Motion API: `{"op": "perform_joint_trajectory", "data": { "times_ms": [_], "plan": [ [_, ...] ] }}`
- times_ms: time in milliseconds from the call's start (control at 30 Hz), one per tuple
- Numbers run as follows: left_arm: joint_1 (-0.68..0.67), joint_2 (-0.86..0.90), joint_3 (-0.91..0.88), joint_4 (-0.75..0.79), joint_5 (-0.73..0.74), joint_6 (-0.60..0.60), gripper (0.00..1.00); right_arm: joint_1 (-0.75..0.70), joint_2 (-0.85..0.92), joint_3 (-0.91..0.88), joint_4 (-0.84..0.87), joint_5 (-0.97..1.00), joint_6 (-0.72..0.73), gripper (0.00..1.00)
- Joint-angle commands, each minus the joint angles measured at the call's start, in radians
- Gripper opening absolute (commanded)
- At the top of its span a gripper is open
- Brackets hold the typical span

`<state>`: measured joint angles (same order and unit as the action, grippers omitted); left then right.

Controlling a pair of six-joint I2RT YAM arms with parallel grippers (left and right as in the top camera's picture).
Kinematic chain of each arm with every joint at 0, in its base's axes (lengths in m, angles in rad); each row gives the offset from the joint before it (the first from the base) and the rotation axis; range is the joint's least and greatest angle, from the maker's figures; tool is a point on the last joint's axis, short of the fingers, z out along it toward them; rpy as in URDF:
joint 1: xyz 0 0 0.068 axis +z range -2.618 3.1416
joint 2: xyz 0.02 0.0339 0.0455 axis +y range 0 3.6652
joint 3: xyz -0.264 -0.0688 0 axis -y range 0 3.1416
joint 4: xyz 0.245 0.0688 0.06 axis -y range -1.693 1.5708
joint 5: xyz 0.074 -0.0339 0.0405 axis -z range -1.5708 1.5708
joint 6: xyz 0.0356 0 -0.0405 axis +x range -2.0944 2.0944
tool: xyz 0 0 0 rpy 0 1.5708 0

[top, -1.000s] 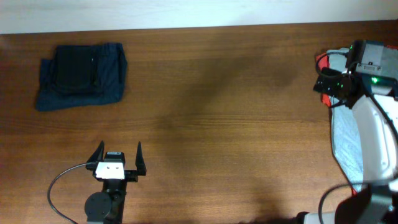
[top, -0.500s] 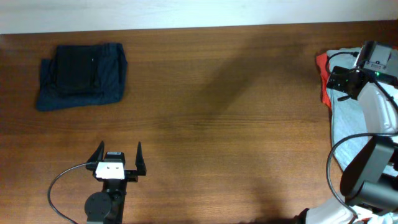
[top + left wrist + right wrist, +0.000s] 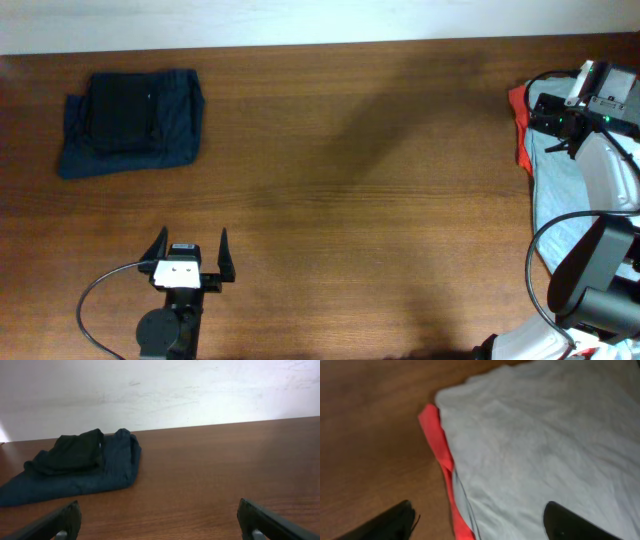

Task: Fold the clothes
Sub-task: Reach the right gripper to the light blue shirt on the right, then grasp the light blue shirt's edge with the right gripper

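Observation:
A pale grey-blue garment [image 3: 560, 200] lies at the table's right edge on top of a red garment [image 3: 521, 135]; both show in the right wrist view, grey [image 3: 540, 445] and red [image 3: 440, 455]. My right gripper [image 3: 548, 115] hovers over their far corner, open and empty [image 3: 477, 520]. A folded dark blue garment [image 3: 130, 125] with a black piece on top lies at the far left, also in the left wrist view [image 3: 75, 467]. My left gripper [image 3: 190, 245] rests open and empty near the front edge [image 3: 160, 520].
The wooden table [image 3: 360, 180] stretches between the two piles. A white wall [image 3: 160, 390] runs behind the far edge. The left arm's cable [image 3: 95, 290] loops at the front left.
My right arm has swung toward the far right corner and its gripper now points left over the red and grey garments. The left arm has not moved.

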<state>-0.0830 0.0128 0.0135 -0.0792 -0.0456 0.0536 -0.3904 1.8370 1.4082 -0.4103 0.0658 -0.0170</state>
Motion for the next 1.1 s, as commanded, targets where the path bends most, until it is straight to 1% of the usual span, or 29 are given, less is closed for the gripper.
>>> {"op": "perform_joint_trajectory", "data": {
  "times_ms": [0,33,100,367,633,800,933,1067],
  "plan": [
    [-0.004,-0.007,-0.005,-0.001,-0.003,0.016,0.99,-0.003,0.03,0.019,0.015,-0.056,-0.001,0.76],
    [-0.004,-0.007,-0.005,-0.001,-0.003,0.016,0.99,-0.003,0.035,0.019,0.02,-0.056,-0.001,0.72],
    [-0.004,-0.007,-0.005,-0.001,-0.003,0.016,0.99,-0.003,0.049,0.019,0.038,-0.056,-0.002,0.71],
    [-0.004,-0.007,-0.005,-0.001,-0.003,0.016,0.99,-0.003,0.119,0.019,0.179,-0.056,-0.007,0.71],
    [-0.004,-0.007,-0.005,-0.001,-0.003,0.016,0.99,-0.003,0.231,0.019,0.409,-0.059,-0.039,0.71],
    [-0.004,-0.007,-0.005,-0.001,-0.003,0.016,0.99,-0.003,0.3,0.019,0.513,-0.059,-0.039,0.71],
    [-0.004,-0.007,-0.005,-0.001,-0.003,0.016,0.99,-0.002,0.346,0.019,0.557,-0.059,-0.039,0.71],
    [-0.004,-0.007,-0.005,-0.001,-0.003,0.016,0.99,-0.002,0.362,0.019,0.562,-0.059,-0.039,0.7]
  ]
}}
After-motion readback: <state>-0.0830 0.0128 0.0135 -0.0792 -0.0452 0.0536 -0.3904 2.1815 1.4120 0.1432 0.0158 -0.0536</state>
